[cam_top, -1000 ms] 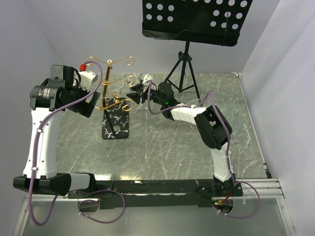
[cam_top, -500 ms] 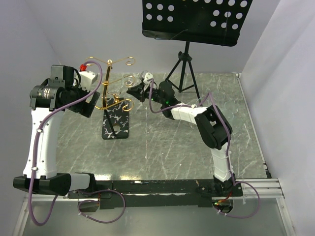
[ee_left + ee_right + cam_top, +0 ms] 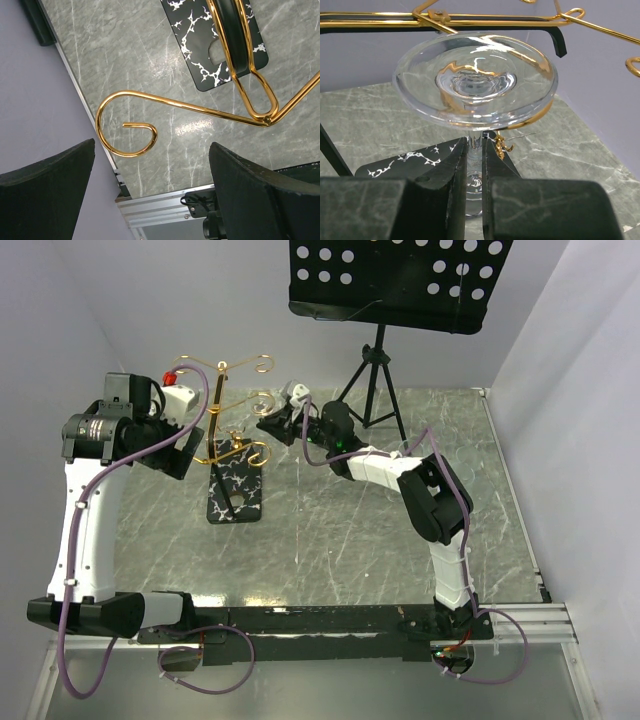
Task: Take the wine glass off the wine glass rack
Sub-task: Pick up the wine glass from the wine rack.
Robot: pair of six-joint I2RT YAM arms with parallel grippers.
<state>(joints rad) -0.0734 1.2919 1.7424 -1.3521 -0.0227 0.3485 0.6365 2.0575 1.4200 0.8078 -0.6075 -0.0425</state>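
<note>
The wine glass [image 3: 475,80] hangs foot-up from a curled arm of the gold wine glass rack [image 3: 222,430], whose black white-veined base [image 3: 234,492] lies on the table. My right gripper [image 3: 475,145] is shut on the glass's thin stem just under the round foot. In the top view that gripper [image 3: 275,425] reaches in from the right toward the wine glass [image 3: 263,405]. My left gripper [image 3: 150,195] stands open on the rack's left side, above one spiral-ended arm [image 3: 127,132], holding nothing. The bowl of the glass is hidden behind my right fingers.
A black perforated music stand [image 3: 400,280] on a tripod [image 3: 375,380] stands at the back, just behind the right arm. The grey marbled table [image 3: 350,530] is walled at left, back and right. A metal rail [image 3: 165,205] edges the table's near side.
My right gripper has closed on the glass stem and stayed roughly in place. The left arm has stayed put.
</note>
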